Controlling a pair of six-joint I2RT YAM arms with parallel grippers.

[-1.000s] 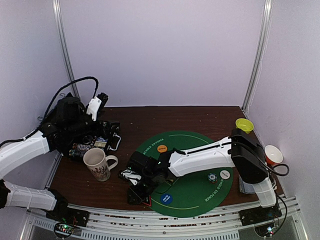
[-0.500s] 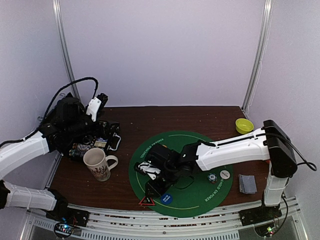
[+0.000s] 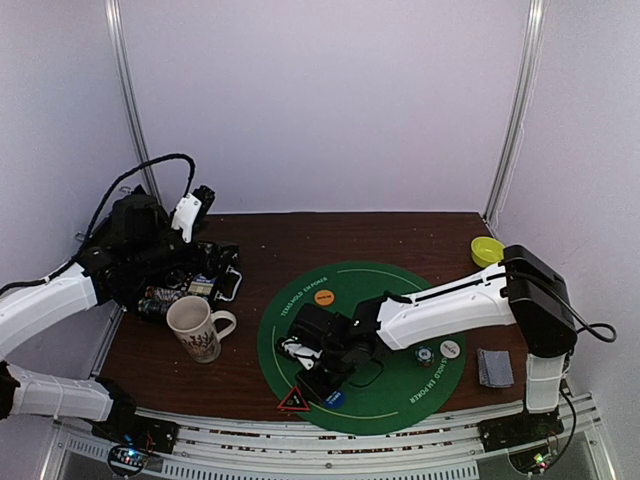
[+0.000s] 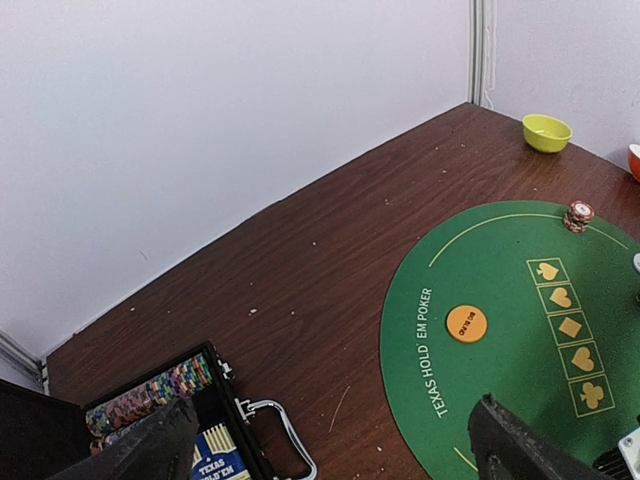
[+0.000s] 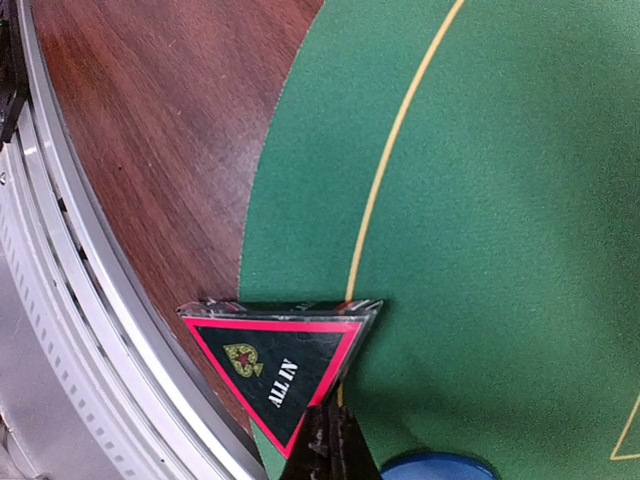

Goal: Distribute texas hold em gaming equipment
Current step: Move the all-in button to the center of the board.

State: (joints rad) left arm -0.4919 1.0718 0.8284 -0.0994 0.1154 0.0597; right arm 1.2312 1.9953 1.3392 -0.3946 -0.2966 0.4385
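Top: right pincer [image 3: 318, 380] shut, low on green mat [image 3: 400, 285] beside triangle marker [image 3: 293, 402] at mat's near edge. Left wrist: left pincer [image 4: 335, 405] wide, empty, above chip case [image 4: 150, 390], likely waiting. Right wrist: shut tips at marker's corner, perhaps nudging it.

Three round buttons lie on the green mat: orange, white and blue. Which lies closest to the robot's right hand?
The blue button, at the mat's near edge right beside the right hand; the orange button and white button lie farther away.
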